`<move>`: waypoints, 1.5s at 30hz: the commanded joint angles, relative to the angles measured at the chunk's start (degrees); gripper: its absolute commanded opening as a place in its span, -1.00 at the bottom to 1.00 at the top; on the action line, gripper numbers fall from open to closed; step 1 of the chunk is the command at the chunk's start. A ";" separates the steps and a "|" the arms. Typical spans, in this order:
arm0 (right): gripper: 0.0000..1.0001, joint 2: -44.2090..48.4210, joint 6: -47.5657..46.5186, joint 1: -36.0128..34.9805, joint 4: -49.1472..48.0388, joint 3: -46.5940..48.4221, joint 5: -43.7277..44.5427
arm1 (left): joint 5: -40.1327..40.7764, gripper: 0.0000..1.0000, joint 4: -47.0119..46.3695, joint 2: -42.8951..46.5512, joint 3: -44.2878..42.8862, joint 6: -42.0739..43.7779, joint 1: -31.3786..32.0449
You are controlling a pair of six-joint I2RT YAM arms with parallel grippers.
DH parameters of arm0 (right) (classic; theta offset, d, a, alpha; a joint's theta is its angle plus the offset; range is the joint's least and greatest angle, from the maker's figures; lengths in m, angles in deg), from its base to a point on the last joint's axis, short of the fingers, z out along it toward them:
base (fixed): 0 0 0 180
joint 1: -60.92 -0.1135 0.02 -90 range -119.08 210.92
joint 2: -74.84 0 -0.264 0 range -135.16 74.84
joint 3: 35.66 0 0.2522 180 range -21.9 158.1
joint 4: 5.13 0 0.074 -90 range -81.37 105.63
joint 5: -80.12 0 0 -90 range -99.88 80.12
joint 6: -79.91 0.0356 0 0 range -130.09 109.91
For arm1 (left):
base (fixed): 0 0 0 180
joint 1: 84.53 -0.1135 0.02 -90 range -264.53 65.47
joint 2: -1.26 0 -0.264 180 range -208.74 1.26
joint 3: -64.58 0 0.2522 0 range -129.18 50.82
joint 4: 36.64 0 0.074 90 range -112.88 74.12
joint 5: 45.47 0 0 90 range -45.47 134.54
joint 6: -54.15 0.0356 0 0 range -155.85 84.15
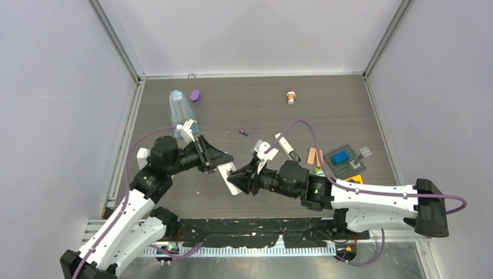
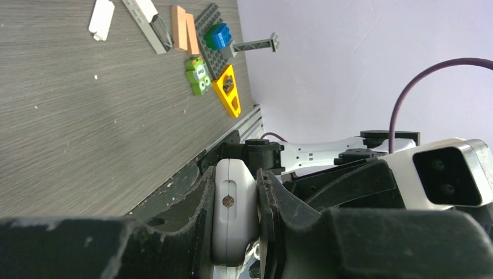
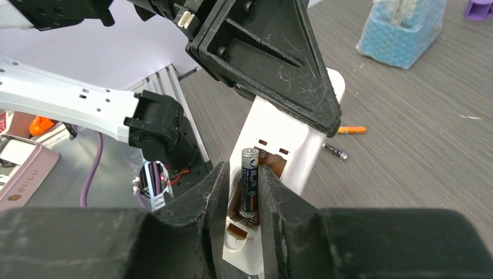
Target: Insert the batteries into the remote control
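Note:
My left gripper [image 1: 224, 164] is shut on the white remote control [image 1: 231, 179] and holds it off the table, clamped flat between both pads [image 2: 203, 215]. The remote control [image 3: 296, 157] shows its open battery bay. One dark battery [image 3: 250, 183] with silvery tips stands in that bay, lower end on the spring, upper end sticking out. My right gripper [image 3: 241, 174] straddles it; the right finger touches it, the left finger stands a little off. On the table beyond lie an orange battery [image 3: 352, 129] and a dark slim battery [image 3: 336, 152]. A small purple battery [image 1: 244, 133] lies mid-table.
A water bottle [image 1: 181, 110] and purple cap [image 1: 195, 95] lie at the back left, a red-and-white little bottle [image 1: 290, 96] at the back. Right of the grippers are a white bar [image 1: 286, 146], wooden blocks [image 1: 314, 157] and a grey brick plate [image 1: 344, 160].

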State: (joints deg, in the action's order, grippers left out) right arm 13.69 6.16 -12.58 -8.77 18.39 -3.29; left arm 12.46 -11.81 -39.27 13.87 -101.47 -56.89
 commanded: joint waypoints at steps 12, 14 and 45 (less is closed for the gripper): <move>-0.16 -0.39 4.59 0.02 7.45 2.64 9.73 | -1.30 -1.00 -2.11 -1.00 2.68 1.68 -0.75; -0.16 -0.72 4.42 0.04 7.52 2.61 9.57 | -1.37 -1.00 -2.10 -1.02 2.99 1.72 -0.72; -0.05 -3.56 5.04 -0.03 9.52 3.00 8.72 | -0.03 -1.00 1.28 -2.07 3.17 5.31 -0.74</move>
State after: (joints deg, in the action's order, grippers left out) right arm 10.48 11.01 -12.51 -0.01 19.00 3.60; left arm 13.01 -11.04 -41.39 17.55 -98.15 -57.50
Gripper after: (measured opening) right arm 0.491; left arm 0.273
